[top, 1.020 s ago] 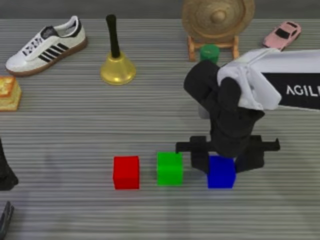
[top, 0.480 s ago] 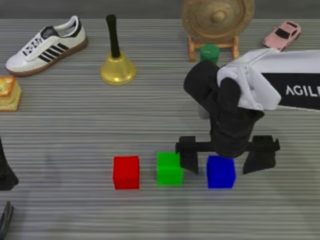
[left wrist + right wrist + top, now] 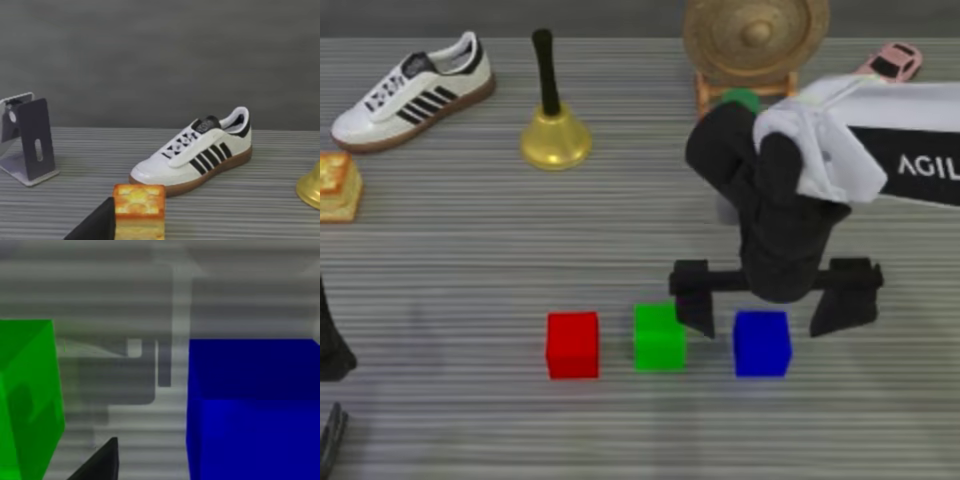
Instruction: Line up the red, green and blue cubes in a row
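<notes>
My right gripper (image 3: pixel 772 305) hangs spread open, directly above the blue cube (image 3: pixel 762 343), touching nothing. Blue cube, green cube (image 3: pixel 659 337) and red cube (image 3: pixel 572 345) sit in 1 row on the counter (image 3: pixel 470 230). Left arm parked at the counter's left; its gripper state I cannot tell.

"AGIL" lettering on right arm (image 3: pixel 880 150)

Grey striped table (image 3: pixel 470 230). Near edge, in row: red cube (image 3: pixel 572 345), green cube (image 3: pixel 659 338), blue cube (image 3: pixel 762 343), apart. Far edge: shoe (image 3: pixel 412 90) toward left corner, brass bell (image 3: pixel 555 132), gong stand (image 3: pixel 753 45), pink toy car (image 3: pixel 888 62). Left edge: toast-patterned block (image 3: pixel 338 186).
</notes>
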Controlling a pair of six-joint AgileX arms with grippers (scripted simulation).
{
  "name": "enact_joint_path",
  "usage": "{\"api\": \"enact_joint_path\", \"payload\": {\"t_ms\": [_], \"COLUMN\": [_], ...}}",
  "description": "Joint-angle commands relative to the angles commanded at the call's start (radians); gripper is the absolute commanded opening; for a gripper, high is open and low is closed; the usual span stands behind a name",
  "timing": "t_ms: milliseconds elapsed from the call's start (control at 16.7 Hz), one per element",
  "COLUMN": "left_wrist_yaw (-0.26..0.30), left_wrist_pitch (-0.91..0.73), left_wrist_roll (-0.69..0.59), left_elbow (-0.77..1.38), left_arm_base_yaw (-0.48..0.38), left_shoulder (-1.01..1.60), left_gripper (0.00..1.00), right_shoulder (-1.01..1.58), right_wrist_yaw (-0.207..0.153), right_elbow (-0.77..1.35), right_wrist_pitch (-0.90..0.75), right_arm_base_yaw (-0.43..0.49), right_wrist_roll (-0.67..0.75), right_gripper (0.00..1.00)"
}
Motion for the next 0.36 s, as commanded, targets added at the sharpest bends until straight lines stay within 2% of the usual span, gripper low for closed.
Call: {"api": "enact_joint_path", "payload": {"t_ms": [180,360], "left_wrist_yaw": [0.000,0.000], "left_wrist_pitch": [0.000,0.000], "left_wrist_roll": [0.000,0.000], "left_elbow": [0.000,0.000], "left_arm_base_yaw": [0.000,0.000], "left_shoulder": [0.000,0.000], "left_gripper": [1.00,1.00], "right_shoulder": [-0.036,-0.062], "right_wrist_yaw": [0.000,0.000], "right_elbow": [0.076,0.118], "right_wrist_pitch": [-0.125,-0.179], "right_arm_base_yaw": [0.003,0.004], "right_wrist_roll": [0.000,-0.002], "right_gripper": [1.00,1.00]}}
